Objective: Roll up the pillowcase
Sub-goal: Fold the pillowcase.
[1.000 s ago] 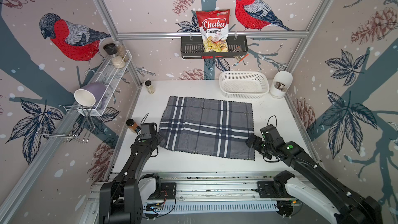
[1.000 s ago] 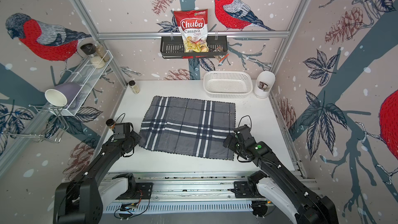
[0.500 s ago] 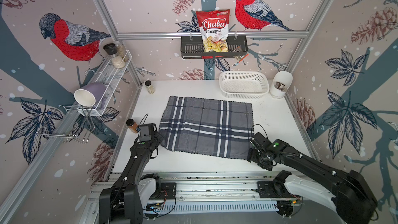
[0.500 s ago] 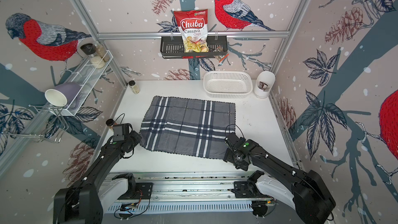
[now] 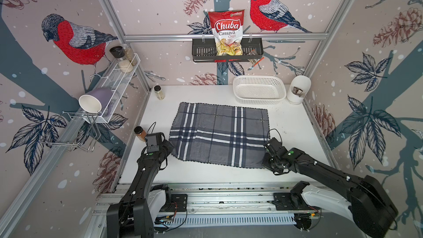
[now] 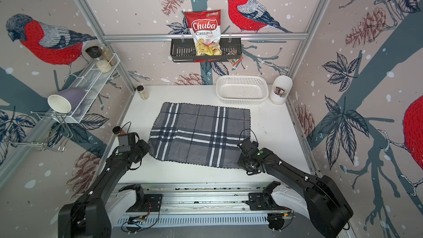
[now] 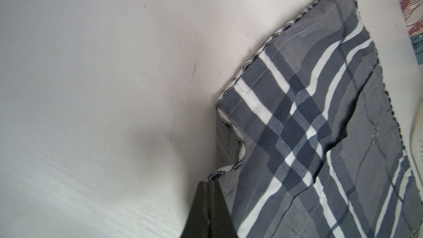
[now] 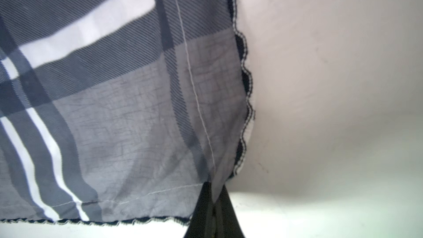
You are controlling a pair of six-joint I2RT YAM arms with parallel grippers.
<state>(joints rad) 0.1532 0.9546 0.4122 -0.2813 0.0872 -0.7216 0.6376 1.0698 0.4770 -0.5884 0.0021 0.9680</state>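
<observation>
- The left arm (image 5: 148, 168) reaches forward from the rail along the bench's (image 5: 295, 122) left edge, its wrist bent in toward the cloth's near left corner.
- The left tool (image 7: 208, 183) is clenched on that corner. In the left wrist view the stitched hem runs straight into the pressed-together tips and buckles just beyond them.
- The pillowcase (image 5: 219, 133) lies spread flat in the middle of the bench, its far edge near the white basket (image 5: 259, 100).
- The right tool (image 8: 214, 191) is clamped on the near right corner, with cloth pinched between its tips.
- The right arm (image 5: 320, 168) stretches low and diagonally from the rail's right end, its wrist at that corner.
</observation>
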